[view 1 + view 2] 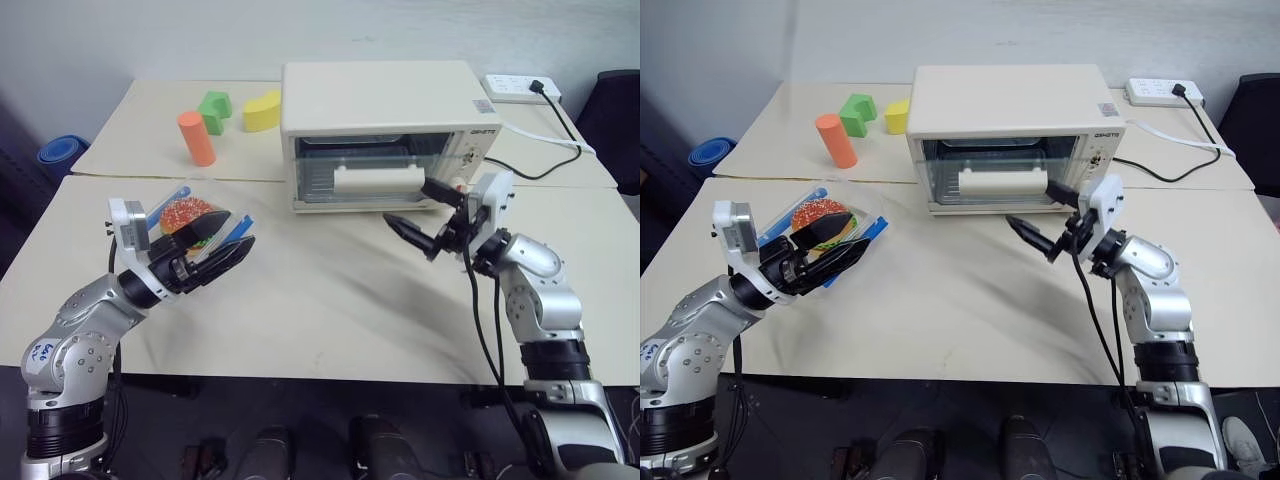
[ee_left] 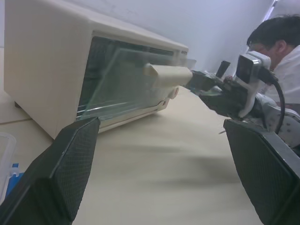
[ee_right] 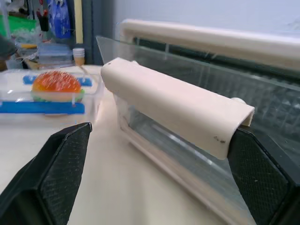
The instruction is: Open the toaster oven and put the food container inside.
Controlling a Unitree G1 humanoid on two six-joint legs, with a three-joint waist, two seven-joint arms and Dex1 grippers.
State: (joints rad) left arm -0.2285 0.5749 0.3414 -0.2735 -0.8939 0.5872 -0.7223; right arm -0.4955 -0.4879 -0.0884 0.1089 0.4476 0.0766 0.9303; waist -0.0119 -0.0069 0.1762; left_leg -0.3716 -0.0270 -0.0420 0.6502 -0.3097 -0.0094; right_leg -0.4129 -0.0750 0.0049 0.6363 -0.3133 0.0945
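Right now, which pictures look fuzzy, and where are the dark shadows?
Left wrist view: the black jaws up close are fuzzy, and a soft shadow lies on the table before the oven. Right wrist view: the handle is fairly sharp, the box behind it hazy. Head views: a dim shadow under the right gripper.

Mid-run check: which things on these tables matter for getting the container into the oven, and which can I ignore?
For the job:
toaster oven, door handle
food container with toy hamburger
right gripper, open at the handle
left gripper, open by the container

Lying about:
orange block
green block
yellow block
power strip
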